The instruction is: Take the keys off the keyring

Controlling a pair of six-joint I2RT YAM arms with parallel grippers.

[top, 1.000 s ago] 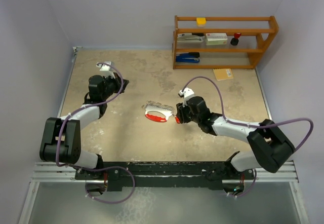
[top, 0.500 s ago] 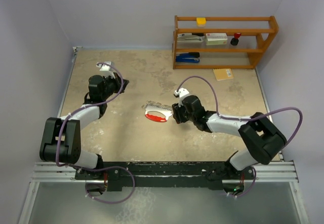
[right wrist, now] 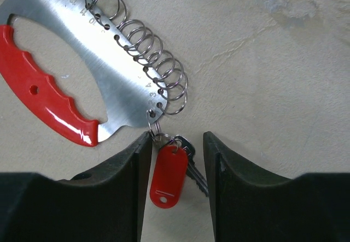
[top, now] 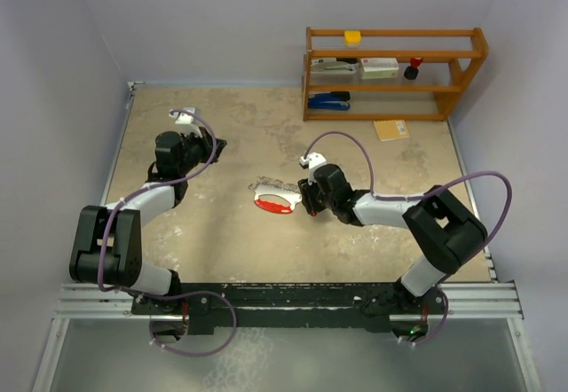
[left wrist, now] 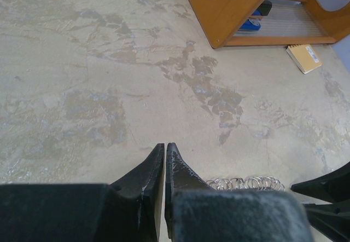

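The keyring (top: 277,201) is a red-and-white crescent fob lying flat mid-table, with a row of thin silvery rings along its far edge. In the right wrist view it is a steel plate (right wrist: 82,61) with a red grip (right wrist: 38,97). The key (right wrist: 196,170), a small silvery key with a red tag (right wrist: 168,177), hangs from the end ring. My right gripper (right wrist: 176,139) is open, its fingers on either side of the key and tag on the table; it sits just right of the fob (top: 311,202). My left gripper (left wrist: 165,150) is shut and empty, far left (top: 216,145).
A wooden shelf (top: 390,73) stands at the back right, holding a blue stapler (top: 330,100), boxes, a yellow block (top: 353,37) and a dark red-topped knob (top: 414,68). A tan notepad (top: 390,129) lies in front of it. The rings also show in the left wrist view (left wrist: 246,183).
My right gripper has moved left, closer to the fob's right end. The left arm and the fob have not moved.
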